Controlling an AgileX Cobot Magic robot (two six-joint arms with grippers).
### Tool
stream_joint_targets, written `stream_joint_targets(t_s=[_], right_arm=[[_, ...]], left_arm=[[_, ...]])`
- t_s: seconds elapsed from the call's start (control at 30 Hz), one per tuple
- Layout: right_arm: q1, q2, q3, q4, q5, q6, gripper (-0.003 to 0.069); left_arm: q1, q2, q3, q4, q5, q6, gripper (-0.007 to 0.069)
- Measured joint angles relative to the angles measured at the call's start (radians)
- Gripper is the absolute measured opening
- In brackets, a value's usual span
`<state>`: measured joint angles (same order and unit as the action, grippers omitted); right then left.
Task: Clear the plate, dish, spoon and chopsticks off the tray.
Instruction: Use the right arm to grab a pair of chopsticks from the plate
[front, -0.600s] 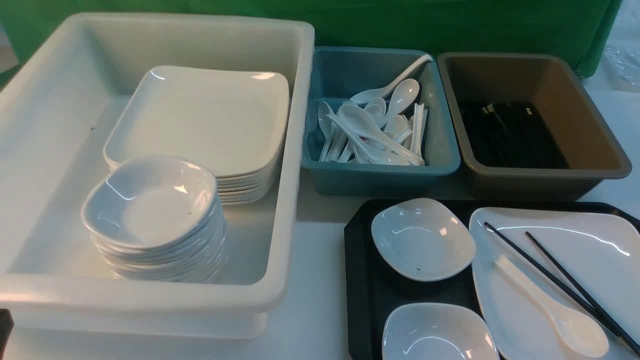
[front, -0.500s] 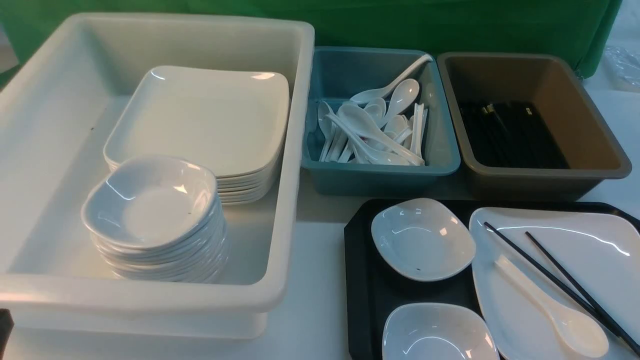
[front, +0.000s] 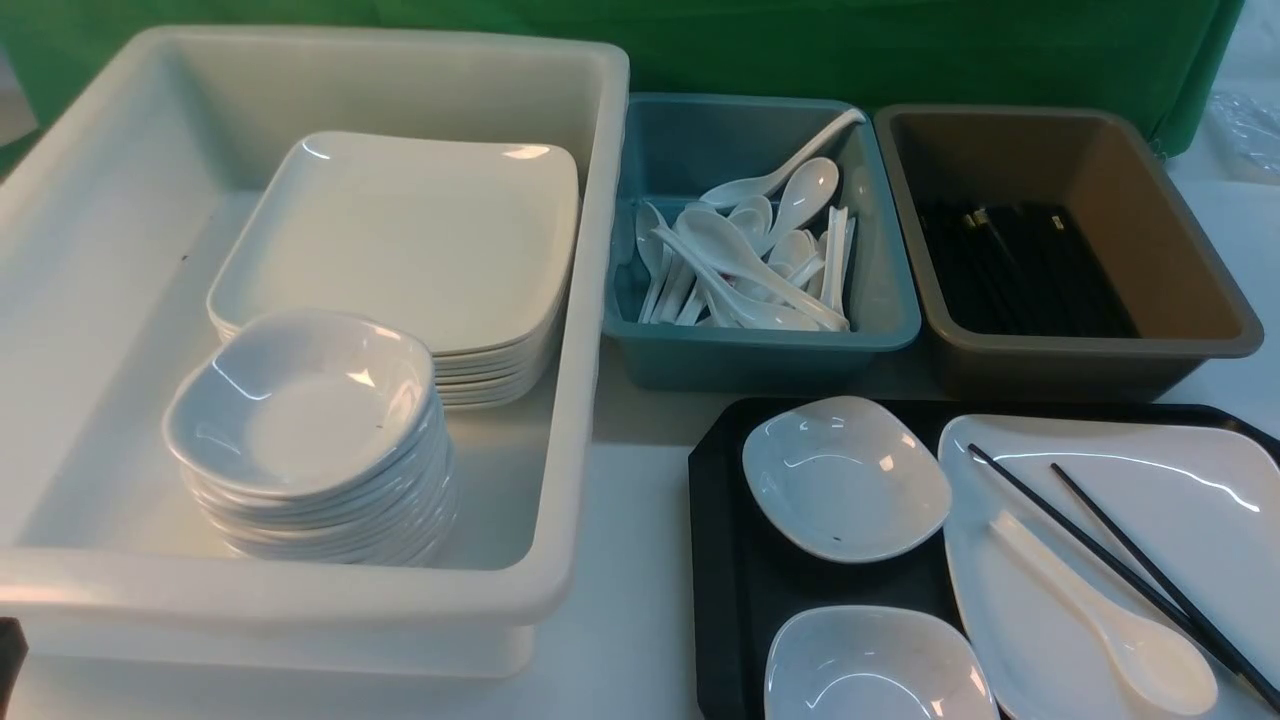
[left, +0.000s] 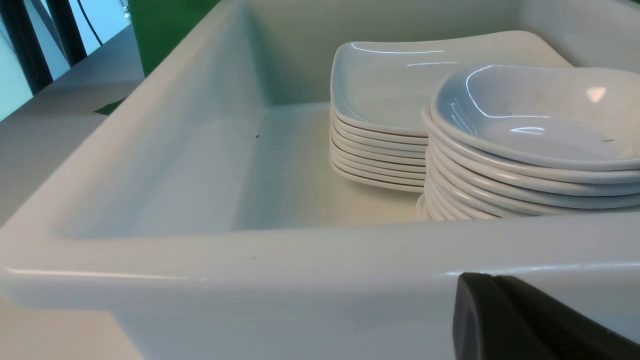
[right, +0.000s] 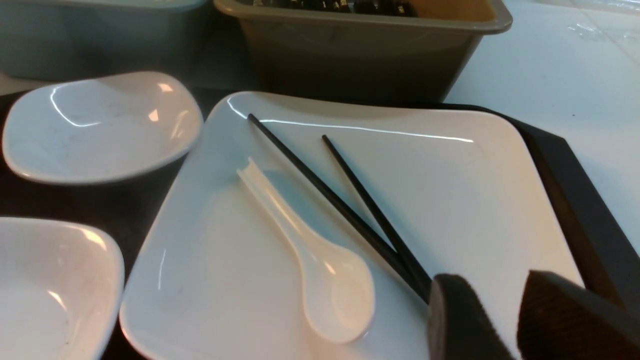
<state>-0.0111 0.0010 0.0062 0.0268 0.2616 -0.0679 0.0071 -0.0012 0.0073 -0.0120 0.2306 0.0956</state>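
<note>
The black tray (front: 720, 560) lies at the near right. On it sits the big white plate (front: 1150, 500), carrying the white spoon (front: 1110, 620) and the two black chopsticks (front: 1100, 550). Two small white dishes rest on the tray's left part, one farther (front: 845, 480) and one nearer (front: 870, 665). My right gripper (right: 492, 290) hangs open over the plate (right: 425, 190), beside the near ends of the chopsticks (right: 345, 195) and right of the spoon (right: 320, 270), holding nothing. My left gripper (left: 487, 280) is shut and empty, just outside the white tub's front wall.
A large white tub (front: 590, 300) at the left holds a stack of plates (front: 420, 230) and a stack of small dishes (front: 300, 400). Behind the tray stand a blue bin (front: 760, 350) full of white spoons and a brown tub (front: 1230, 330) holding black chopsticks.
</note>
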Motion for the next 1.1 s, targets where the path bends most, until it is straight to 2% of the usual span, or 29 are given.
stream_joint_targets(t_s=[0.17,0.23,0.43,0.6,0.67,0.73,0.8,0.83,0.87,0.93,1.03,1.1], right_arm=[[0.000,0.000,0.000,0.000,0.000,0.000,0.0235],[0.000,0.000,0.000,0.000,0.000,0.000,0.0235],[0.000,0.000,0.000,0.000,0.000,0.000,0.0235],[0.000,0.000,0.000,0.004,-0.008,0.004,0.0237],[0.000,0.000,0.000,0.053,-0.059,0.055,0.0237],[0.000,0.000,0.000,0.139,-0.141,0.184,0.0237],[0.000,0.000,0.000,0.228,-0.251,0.381,0.0237],[0.000,0.000,0.000,0.228,-0.251,0.381,0.0237],[0.000,0.000,0.000,0.260,-0.335,0.511,0.0237],[0.000,0.000,0.000,0.272,-0.388,0.569,0.0237],[0.000,0.000,0.000,0.279,-0.434,0.574,0.0237],[0.000,0.000,0.000,0.285,-0.468,0.580,0.0237]], left_arm=[[0.000,0.000,0.000,0.012,-0.012,0.003,0.0004],[0.000,0.000,0.000,-0.031,-0.051,0.001,0.0004],[0.000,0.000,0.000,-0.349,-0.343,-0.104,0.0004],[0.000,0.000,0.000,-0.392,-0.519,-0.123,0.0004],[0.000,0.000,0.000,-0.394,-0.601,-0.163,0.0004],[0.000,0.000,0.000,-0.391,-0.694,-0.245,0.0004],[0.000,0.000,-0.002,-0.362,-0.804,-0.376,0.0004],[0.000,0.000,-0.002,-0.362,-0.804,-0.376,0.0004],[0.000,0.000,-0.032,-0.343,-0.829,-0.459,0.0004],[0.000,0.005,-0.106,-0.328,-0.786,-0.533,0.0004],[0.000,0.056,-0.266,-0.262,-0.626,-0.573,0.0004],[0.000,0.137,-0.426,-0.163,-0.413,-0.577,0.0004]])
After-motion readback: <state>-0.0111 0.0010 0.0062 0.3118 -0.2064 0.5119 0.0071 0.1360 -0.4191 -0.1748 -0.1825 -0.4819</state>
